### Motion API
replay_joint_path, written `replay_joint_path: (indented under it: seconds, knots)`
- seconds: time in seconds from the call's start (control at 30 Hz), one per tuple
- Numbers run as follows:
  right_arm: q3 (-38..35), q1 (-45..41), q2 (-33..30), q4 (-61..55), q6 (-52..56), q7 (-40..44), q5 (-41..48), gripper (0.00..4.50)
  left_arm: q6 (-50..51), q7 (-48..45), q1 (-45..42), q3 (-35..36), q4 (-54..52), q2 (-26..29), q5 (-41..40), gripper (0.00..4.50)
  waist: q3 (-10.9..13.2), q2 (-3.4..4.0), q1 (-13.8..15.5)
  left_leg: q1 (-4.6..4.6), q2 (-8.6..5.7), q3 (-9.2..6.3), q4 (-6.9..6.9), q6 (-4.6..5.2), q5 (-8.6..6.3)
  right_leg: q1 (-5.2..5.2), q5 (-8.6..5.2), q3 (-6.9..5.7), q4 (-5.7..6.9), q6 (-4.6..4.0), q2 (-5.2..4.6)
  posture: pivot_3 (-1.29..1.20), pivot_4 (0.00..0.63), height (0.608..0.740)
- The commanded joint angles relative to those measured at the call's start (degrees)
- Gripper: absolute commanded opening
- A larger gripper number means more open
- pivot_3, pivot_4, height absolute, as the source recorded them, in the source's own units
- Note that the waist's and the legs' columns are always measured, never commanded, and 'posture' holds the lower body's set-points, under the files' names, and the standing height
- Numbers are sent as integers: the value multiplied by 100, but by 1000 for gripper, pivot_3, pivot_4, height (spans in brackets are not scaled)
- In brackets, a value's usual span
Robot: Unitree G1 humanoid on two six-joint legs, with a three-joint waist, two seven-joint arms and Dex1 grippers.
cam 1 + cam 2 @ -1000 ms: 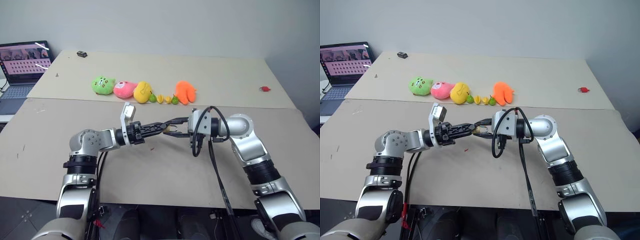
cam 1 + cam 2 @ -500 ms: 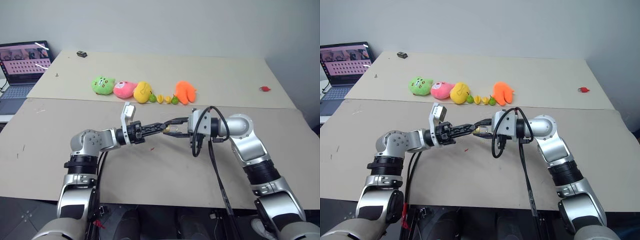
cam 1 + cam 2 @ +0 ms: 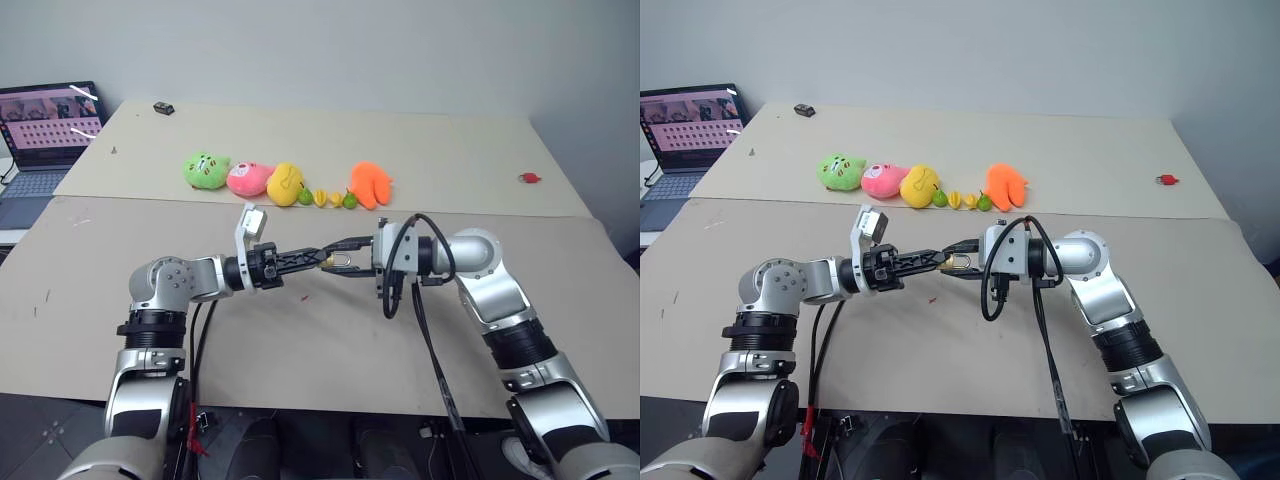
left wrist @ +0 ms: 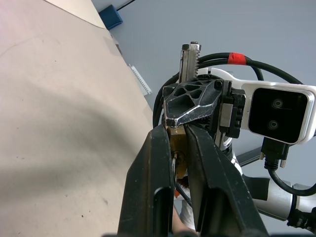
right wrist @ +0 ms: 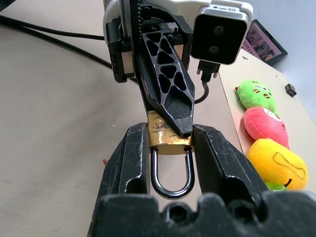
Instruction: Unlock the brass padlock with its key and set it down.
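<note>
Both arms reach inward and meet, raised above the front surface (image 3: 300,340), forearms roughly level. The right gripper (image 5: 170,148) points toward the robot's left and is clamped on the padlock (image 5: 167,139), one finger on each side of the brass body, with the silver shackle lying back between the fingers toward the wrist. The left gripper (image 3: 318,259) points toward the robot's right, its fingers nearly closed, one over each flat face of the padlock's brass body. In the left wrist view a sliver of brass shows between those fingers (image 4: 153,177); whether the key is pinched there too I cannot tell. The padlock hangs in the air between the two grippers, well short of the row of plush toys (image 3: 285,182) further back.
</note>
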Motion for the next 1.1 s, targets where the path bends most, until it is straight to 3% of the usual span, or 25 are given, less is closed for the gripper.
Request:
replay_joint_path:
  seconds: [0.03, 0.47, 0.53, 0.7, 1.1]
  knots:
    - [-135, -169, 13, 15, -128, -173, -28, 896, 426, -344, -33, -181, -260, 23, -325, 12, 0, 0, 0, 0, 0, 0, 0, 0, 0, 0, 0, 0, 0, 0, 0, 0, 150, 722]
    - [-54, -172, 85, 102, -302, -154, 26, 896, 733, -901, -81, -530, -183, 552, -253, 12, 0, 1, -3, 0, 0, 0, -1, 0, 0, 0, 0, 0, 0, 0, 0, 0, 150, 722]
    - [-46, -122, 30, 62, -209, 2, 171, 1900, 656, -900, -109, -519, -100, 548, -209, 0, 0, 1, 1, 0, 0, 0, -1, 0, 0, 0, 0, 0, 0, 0, 0, 0, 150, 722]
    - [14, -167, 32, 199, -174, -240, -76, 3469, 563, -882, -112, -507, -65, 518, -160, 0, 0, 1, 0, 0, 0, 0, 0, 0, 0, 0, 0, 0, 0, 0, 0, 0, 150, 722]
    - [-311, 151, -544, 607, -416, -125, 16, 3469, 565, -578, -271, 155, 385, 464, -213, 0, 0, 0, 3, -4, -1, 2, 0, 0, 0, -5, -1, 1, 0, -1, -1, 0, 150, 722]
